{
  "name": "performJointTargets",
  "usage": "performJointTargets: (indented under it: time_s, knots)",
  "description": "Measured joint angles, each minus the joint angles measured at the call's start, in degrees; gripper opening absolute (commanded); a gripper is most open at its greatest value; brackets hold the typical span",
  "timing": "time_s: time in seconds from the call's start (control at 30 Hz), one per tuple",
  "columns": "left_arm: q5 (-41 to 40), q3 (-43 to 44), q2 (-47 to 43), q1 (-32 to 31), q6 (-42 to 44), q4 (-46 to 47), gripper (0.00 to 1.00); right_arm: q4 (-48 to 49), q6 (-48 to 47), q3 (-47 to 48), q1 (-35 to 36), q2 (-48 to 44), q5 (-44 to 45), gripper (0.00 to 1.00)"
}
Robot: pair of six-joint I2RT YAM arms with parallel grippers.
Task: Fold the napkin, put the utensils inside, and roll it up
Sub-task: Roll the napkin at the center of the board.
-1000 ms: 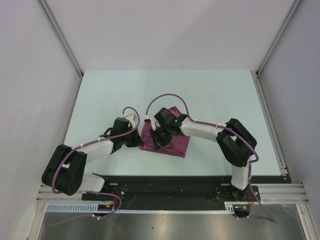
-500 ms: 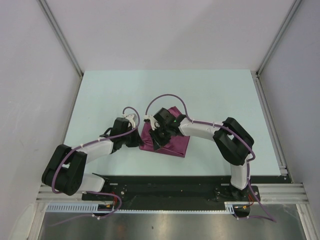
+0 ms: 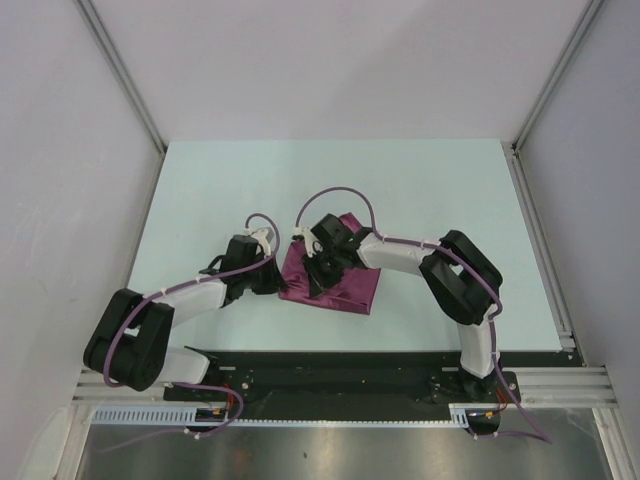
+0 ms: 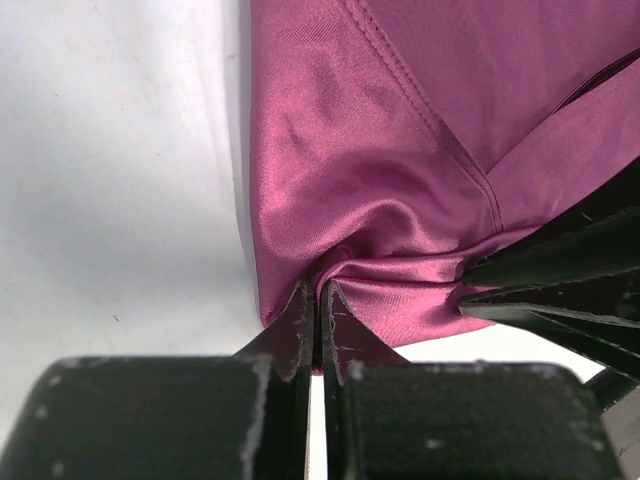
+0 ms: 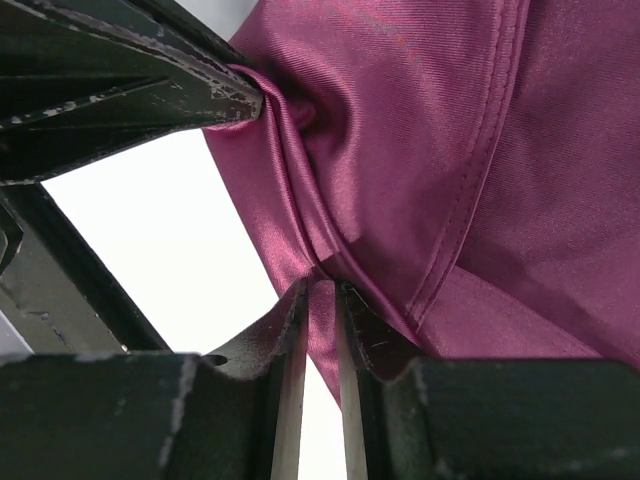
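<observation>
left hand [image 4: 318,300] pinches the napkin, right hand [image 5: 320,295] is closing on it [image 4: 400,150].

Left fingers [image 4: 290,335] pinched shut; right fingers [image 5: 270,340] slightly apart, closing.

Lab cell: white walls [image 3: 330,60], aluminium framing [image 3: 560,383]

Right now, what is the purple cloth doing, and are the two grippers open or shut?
napkin: lying in layers on the table, one edge bunched up.
left gripper: shut, pinching the napkin's bunched edge.
right gripper: slightly open, closing on a fold of the napkin, close beside the left gripper.
</observation>
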Motion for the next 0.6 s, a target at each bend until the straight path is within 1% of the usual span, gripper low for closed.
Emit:
performJointTargets:
  time_s: [0.07, 0.1, 0.17, 0.2, 0.47, 0.5, 0.6]
  knots:
    - [0.0, 0.0, 0.0, 0.0, 0.0, 0.0, 0.1, 0.0, 0.1, 0.0, -0.1, 0.3, 0.1, 0.21]
    - [-0.1, 0.1, 0.0, 0.0, 0.0, -0.2, 0.19, 0.1, 0.2, 0.0, -0.1, 0.4, 0.1, 0.2]
    - [-0.5, 0.4, -0.3, 0.0, 0.0, -0.7, 0.27, 0.1, 0.5, 0.0, -0.1, 0.8, 0.1, 0.2]
    - [-1.0, 0.6, -0.7, 0.0, 0.0, -1.1, 0.33, 0.1, 0.8, 0.0, -0.2, 0.9, 0.1, 0.19]
    - [-5.3, 0.6, -8.8, 0.6, -0.1, -3.0, 0.5, 0.2, 2.4, 0.0, -1.3, 1.2, -0.4, 0.18]
    - [-5.8, 0.5, -9.9, 0.7, -0.1, -2.7, 0.55, 0.1, 2.5, 0.1, -1.4, 1.3, -0.6, 0.18]
    - [-6.3, -0.3, -12.3, 1.1, -0.2, -2.0, 0.64, -0.1, 2.7, 0.6, -1.7, 1.7, -1.2, 0.18]
